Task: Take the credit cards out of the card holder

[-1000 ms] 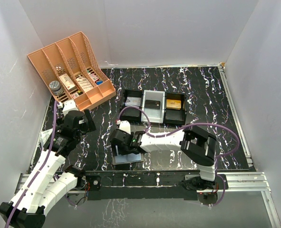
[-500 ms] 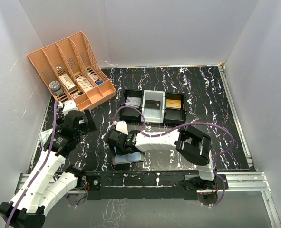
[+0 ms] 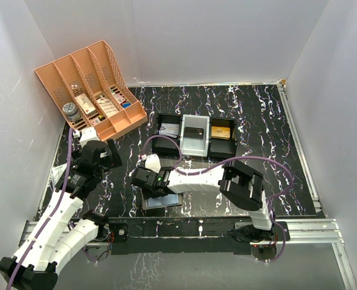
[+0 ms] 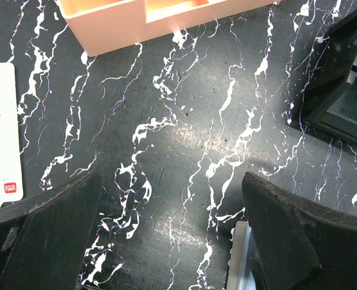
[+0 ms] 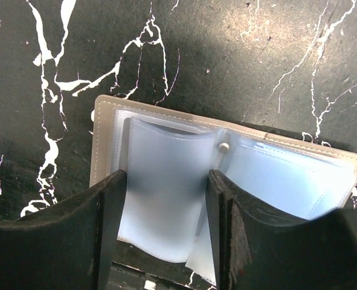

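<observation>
Seen from above, a black marbled table [image 3: 263, 115] has a black tray [image 3: 157, 138] near its middle, and that tray is your reference point.

Far to the left of the tray and behind it, an orange organiser [image 3: 90, 90] leans by the wall. Left of the tray and a little nearer you, the left gripper [image 4: 169, 199] hovers over bare table. Its fingers are spread wide with nothing between them.

Just in front of the tray's left end lies the card holder [image 5: 269, 175]. It is opened flat with its frosted sleeves facing up, and its long axis runs left to right along the near table edge. The right gripper [image 5: 165, 199] is directly over the holder's left part.

Its fingers stand partly apart, one at each side of a bowed frosted sleeve [image 5: 166, 163]. You cannot tell whether they squeeze it or only touch it. No card shows clearly inside the sleeves. An orange card [image 3: 222, 132] rests in the tray's right compartment.

Your right arm looks the nearer one, with the holder lying straight beneath it. The left gripper is well apart to the holder's left.
</observation>
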